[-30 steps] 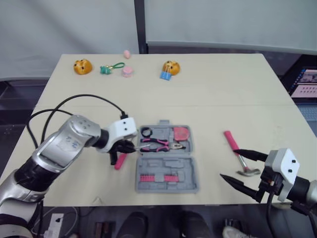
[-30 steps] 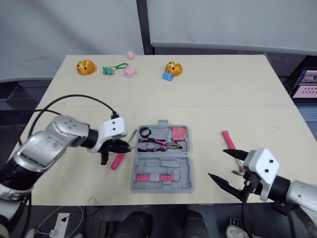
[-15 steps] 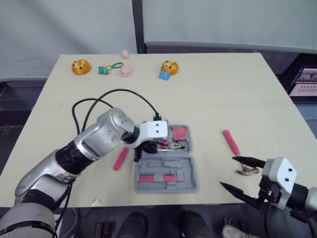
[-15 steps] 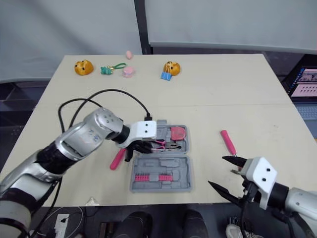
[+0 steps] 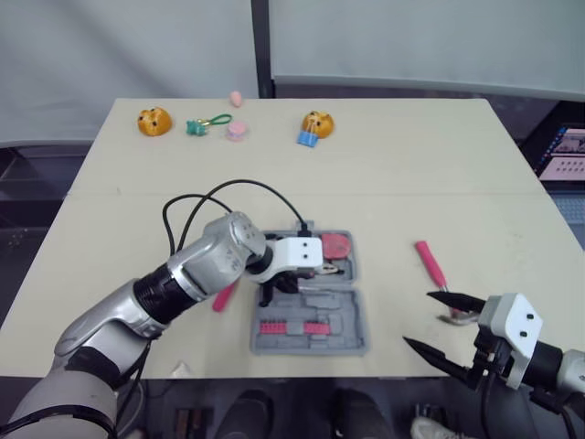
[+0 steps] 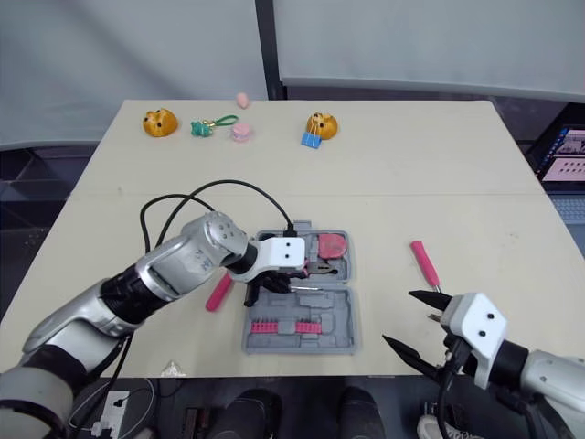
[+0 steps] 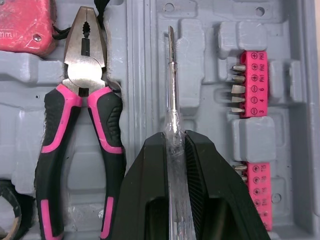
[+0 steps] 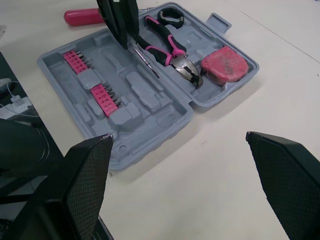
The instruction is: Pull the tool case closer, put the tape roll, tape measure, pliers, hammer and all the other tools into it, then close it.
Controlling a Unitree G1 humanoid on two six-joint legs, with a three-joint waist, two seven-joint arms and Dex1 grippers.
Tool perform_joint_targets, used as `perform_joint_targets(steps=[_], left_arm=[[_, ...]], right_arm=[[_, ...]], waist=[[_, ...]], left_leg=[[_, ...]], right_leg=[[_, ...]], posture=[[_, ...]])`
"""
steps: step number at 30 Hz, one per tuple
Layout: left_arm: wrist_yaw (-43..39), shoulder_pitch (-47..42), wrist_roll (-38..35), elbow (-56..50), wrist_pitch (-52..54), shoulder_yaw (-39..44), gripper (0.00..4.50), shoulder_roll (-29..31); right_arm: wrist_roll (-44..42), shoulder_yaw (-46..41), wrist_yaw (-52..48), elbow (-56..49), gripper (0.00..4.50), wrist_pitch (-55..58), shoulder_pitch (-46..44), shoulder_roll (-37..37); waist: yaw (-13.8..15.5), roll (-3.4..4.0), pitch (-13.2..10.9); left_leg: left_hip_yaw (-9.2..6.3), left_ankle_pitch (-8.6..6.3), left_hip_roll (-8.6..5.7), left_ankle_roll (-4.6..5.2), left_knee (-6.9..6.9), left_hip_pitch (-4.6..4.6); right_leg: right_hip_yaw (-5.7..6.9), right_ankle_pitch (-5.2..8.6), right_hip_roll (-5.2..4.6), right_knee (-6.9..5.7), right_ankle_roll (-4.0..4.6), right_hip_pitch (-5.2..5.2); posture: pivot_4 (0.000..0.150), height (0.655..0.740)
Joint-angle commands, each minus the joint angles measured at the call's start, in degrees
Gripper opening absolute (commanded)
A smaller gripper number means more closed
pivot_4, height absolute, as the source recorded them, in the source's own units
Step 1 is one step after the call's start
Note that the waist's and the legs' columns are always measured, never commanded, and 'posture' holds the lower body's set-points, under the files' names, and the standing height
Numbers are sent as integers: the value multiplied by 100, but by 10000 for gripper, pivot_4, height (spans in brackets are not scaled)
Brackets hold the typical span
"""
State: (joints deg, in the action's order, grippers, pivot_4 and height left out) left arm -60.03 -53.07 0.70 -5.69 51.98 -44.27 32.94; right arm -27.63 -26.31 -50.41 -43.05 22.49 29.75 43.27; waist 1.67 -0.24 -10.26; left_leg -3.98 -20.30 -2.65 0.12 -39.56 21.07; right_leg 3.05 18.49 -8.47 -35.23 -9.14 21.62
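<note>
The grey tool case [image 5: 340, 318] lies open in the middle of the table. Its far half holds pink-handled pliers [image 7: 80, 115], a red tape measure [image 5: 335, 245] and a black tape roll [image 7: 6, 212]; pink bit strips [image 7: 250, 85] sit in the near half. My left gripper [image 7: 174, 142] hovers over the case, shut on a clear-handled screwdriver [image 7: 172, 85] whose shaft points across the case. A pink-handled hammer [image 5: 431, 267] lies right of the case. My right gripper [image 5: 419, 318] is open near the front right edge, just in front of the hammer head.
A pink screwdriver handle [image 5: 224, 295] lies just left of the case, beside my left arm. Small toys line the far edge: two orange figures [image 5: 153, 121] [image 5: 315, 123], a green key ring [image 5: 206, 124] and a pink piece [image 5: 236, 132]. A laptop [image 5: 567, 151] stands off the right side.
My left gripper has moved right, from beside the case's left edge to above the case, carrying the clear screwdriver. The right gripper has drawn back slightly toward the front edge.
</note>
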Motion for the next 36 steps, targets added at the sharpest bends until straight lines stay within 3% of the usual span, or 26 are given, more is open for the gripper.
perform_joint_targets(steps=[1, 17, 36], left_arm=[[-35, -8, 168, 38, -216, -61, 107, -94], [-112, 25, 571, 577, -495, -141, 107, -482], [-148, -190, 656, 480, 288, -63, 107, -624]], right_arm=[[-27, -106, 74, -266, 45000, -37, 83, -54], [-49, -140, 236, -506, 45000, 19, 304, -178], [-81, -162, 293, -555, 45000, 113, 303, -193]], waist=[[-1, 0, 0], [6, 0, 0], [3, 1, 1]], left_leg=[[-1, 0, -1, 0, -1, 1], [-5, -1, -9, 2, -14, 4], [-6, -1, -11, 2, -18, 4]], right_leg=[[0, 0, -1, 0, 0, 0], [1, 0, -5, -13, 0, 1], [1, 0, -5, -19, 0, 1]], posture=[[1500, 7121], [1500, 7121], [1500, 7121]])
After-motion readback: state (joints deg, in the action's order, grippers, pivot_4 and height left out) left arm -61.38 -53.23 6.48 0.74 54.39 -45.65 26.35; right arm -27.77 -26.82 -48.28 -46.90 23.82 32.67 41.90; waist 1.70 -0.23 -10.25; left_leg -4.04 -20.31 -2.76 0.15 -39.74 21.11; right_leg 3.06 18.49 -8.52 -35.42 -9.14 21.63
